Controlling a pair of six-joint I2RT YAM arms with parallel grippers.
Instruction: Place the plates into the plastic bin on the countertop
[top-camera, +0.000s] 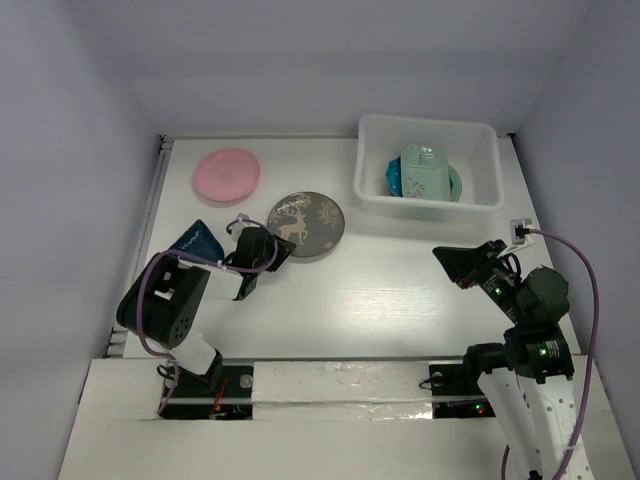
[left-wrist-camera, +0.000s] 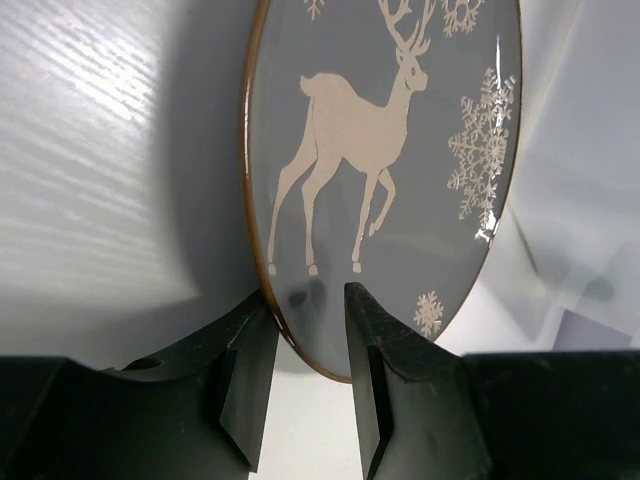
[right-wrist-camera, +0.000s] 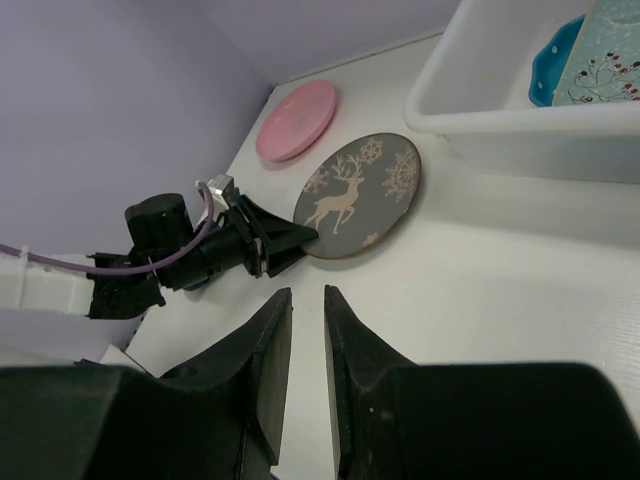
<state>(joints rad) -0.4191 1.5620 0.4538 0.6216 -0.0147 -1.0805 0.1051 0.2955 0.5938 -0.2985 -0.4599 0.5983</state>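
Observation:
The dark grey deer plate (top-camera: 307, 224) lies mid-table. My left gripper (top-camera: 283, 256) is closing on its near rim, one finger under and one on top in the left wrist view (left-wrist-camera: 305, 300), where the plate (left-wrist-camera: 380, 150) fills the frame. The pink plate (top-camera: 227, 172) lies at the back left. A dark blue plate (top-camera: 195, 240) is partly hidden by my left arm. The plastic bin (top-camera: 428, 123) at the back right holds the blue scalloped plate (top-camera: 394, 178) and a pale green flowered plate (top-camera: 425, 172). My right gripper (top-camera: 446, 255) hovers empty below the bin, fingers nearly together (right-wrist-camera: 305, 293).
The cell's walls close in at the back and both sides. A metal strip (top-camera: 153, 210) runs along the table's left edge. A camera with a purple cable (top-camera: 520, 232) sits on my right gripper. The bin's wall (right-wrist-camera: 520, 140) is ahead of the right wrist.

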